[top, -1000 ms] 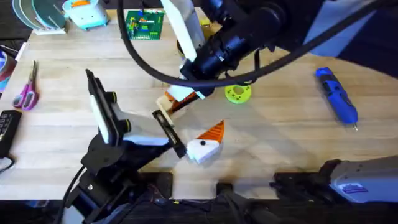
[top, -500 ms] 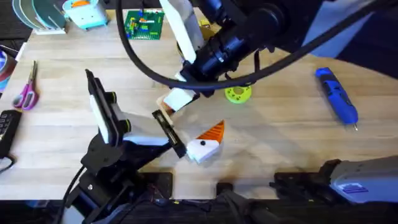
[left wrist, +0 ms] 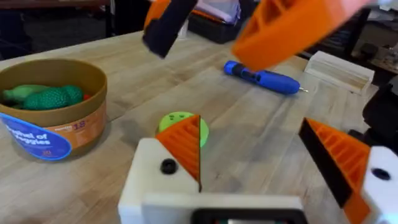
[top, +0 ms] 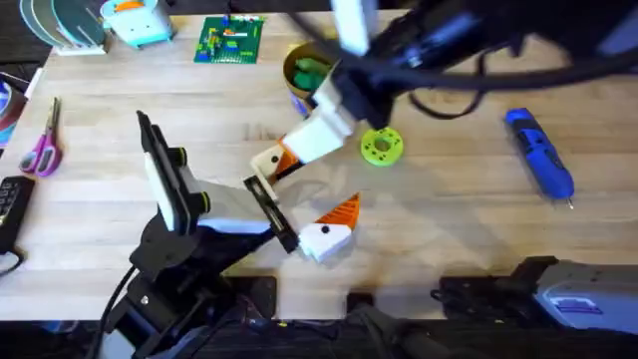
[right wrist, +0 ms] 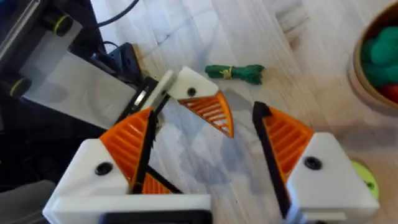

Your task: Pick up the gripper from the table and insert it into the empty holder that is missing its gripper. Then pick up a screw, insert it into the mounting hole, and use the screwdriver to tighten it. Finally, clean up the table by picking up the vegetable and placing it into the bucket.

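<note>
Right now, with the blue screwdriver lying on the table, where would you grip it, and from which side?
Grip the screwdriver around the middle of its thick blue body, coming down from above, fingers across its length. It lies flat with bare table on both sides.

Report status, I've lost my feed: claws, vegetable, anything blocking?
Left claw open, right claw open, both empty. Vegetable on table, outside bucket. Left claw sits close beside it.
</note>
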You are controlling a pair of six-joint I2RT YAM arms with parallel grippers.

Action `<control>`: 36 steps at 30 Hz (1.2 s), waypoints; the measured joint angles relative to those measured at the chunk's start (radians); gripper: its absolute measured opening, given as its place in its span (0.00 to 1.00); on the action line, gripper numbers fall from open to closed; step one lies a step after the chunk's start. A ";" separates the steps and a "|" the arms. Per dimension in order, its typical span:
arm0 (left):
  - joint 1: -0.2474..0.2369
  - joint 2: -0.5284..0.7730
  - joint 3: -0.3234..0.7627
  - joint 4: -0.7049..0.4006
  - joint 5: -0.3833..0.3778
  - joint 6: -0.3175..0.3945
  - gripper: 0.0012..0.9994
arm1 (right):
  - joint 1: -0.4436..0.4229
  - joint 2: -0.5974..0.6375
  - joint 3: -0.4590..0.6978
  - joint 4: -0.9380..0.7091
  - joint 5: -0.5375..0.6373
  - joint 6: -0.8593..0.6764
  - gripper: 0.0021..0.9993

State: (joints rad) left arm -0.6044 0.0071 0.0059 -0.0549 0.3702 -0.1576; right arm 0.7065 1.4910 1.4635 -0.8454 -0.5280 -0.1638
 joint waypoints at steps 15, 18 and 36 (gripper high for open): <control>0.000 0.000 0.000 0.000 0.000 0.001 0.99 | -0.377 -0.273 -0.135 -0.291 -0.076 -0.237 0.94; 0.000 0.000 0.000 0.000 0.000 0.001 0.99 | -0.457 -0.344 -0.252 -0.266 -0.110 -0.257 0.94; 0.000 0.000 0.000 0.001 -0.004 0.001 0.63 | -0.618 -0.587 -0.531 -0.226 -0.248 -0.487 0.99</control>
State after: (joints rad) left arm -0.6044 0.0071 0.0059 -0.0540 0.3658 -0.1564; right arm 0.0887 0.9043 0.9321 -1.0711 -0.7761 -0.6507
